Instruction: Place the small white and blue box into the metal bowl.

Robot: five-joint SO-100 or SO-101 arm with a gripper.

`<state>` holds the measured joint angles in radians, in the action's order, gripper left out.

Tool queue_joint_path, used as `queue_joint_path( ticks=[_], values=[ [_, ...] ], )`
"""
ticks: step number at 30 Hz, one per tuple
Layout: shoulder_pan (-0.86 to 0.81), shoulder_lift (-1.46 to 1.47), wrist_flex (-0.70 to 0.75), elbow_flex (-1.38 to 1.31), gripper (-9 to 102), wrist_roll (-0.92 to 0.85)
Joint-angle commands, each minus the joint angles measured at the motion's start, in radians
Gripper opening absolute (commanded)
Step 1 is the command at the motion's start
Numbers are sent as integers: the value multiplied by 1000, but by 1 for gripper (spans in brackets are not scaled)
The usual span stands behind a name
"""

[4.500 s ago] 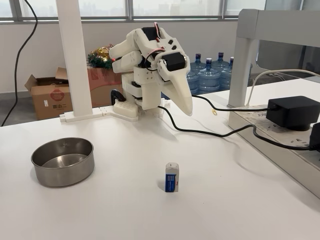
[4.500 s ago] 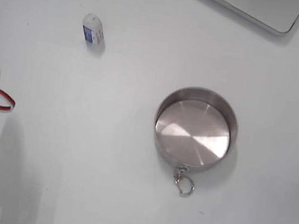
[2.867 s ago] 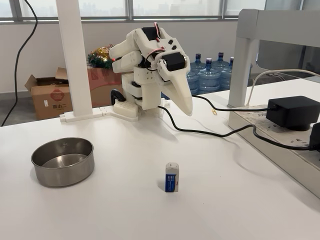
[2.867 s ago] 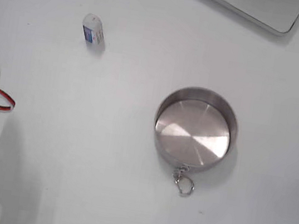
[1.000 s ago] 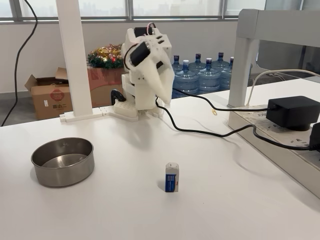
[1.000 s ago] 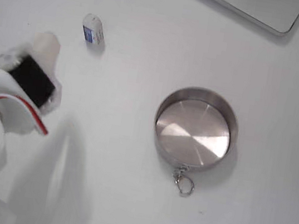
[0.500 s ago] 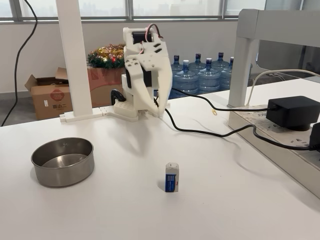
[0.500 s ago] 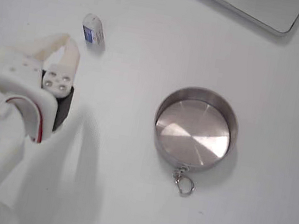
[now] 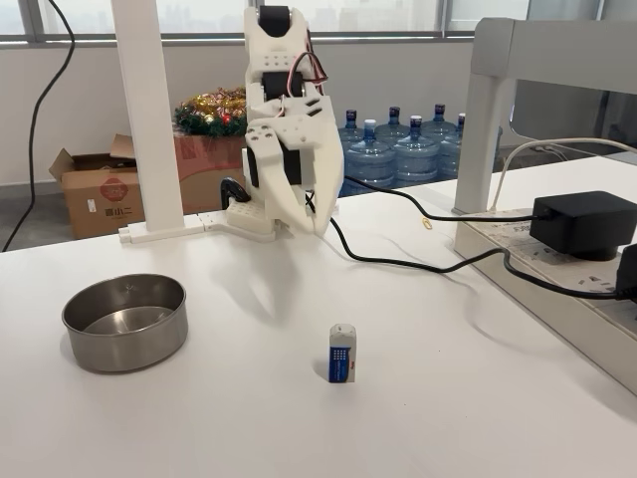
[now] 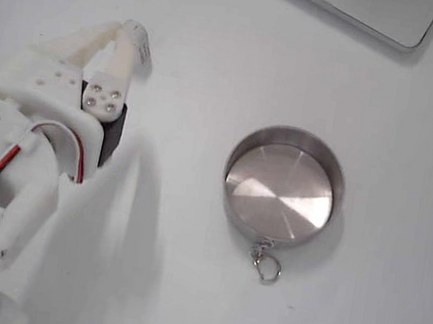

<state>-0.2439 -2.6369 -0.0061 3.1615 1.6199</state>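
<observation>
- A white robot arm stands at the back of a white table, its gripper (image 9: 307,221) pointing down and hanging low above the tabletop.
- The small white and blue box (image 9: 342,354) stands upright on its short end near the front of the table, free of any grip, with clear air between it and the gripper.
- In the fixed view from above, the gripper (image 10: 120,29) overlaps the box (image 10: 143,50), so only a sliver of the box shows beside the fingertips.
- The fingers are closed and hold nothing.
- The metal bowl (image 9: 125,322) sits to the left of the box in the side-on fixed view, well apart from it, and is empty; a small key ring (image 10: 266,266) lies against its rim.
- Risk: the box is tall and narrow on its end, so a finger brushing it on the way down would likely tip it over or push it away.
- Risk: the closed fingers leave no room for the box; descending without opening could land a fingertip on top of it.
- Risk: a black cable (image 9: 418,264) trails across the table behind the box and could snag the arm.
</observation>
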Motion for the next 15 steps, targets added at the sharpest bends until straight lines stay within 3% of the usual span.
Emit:
queue_joint_path(
  ticks=[1, 8, 15],
  values=[
    [9, 37, -26, 40, -3, -8],
    [11, 57, -26, 40, 23, -6],
    [11, 124, -75, 18, 28, -6]
  ],
)
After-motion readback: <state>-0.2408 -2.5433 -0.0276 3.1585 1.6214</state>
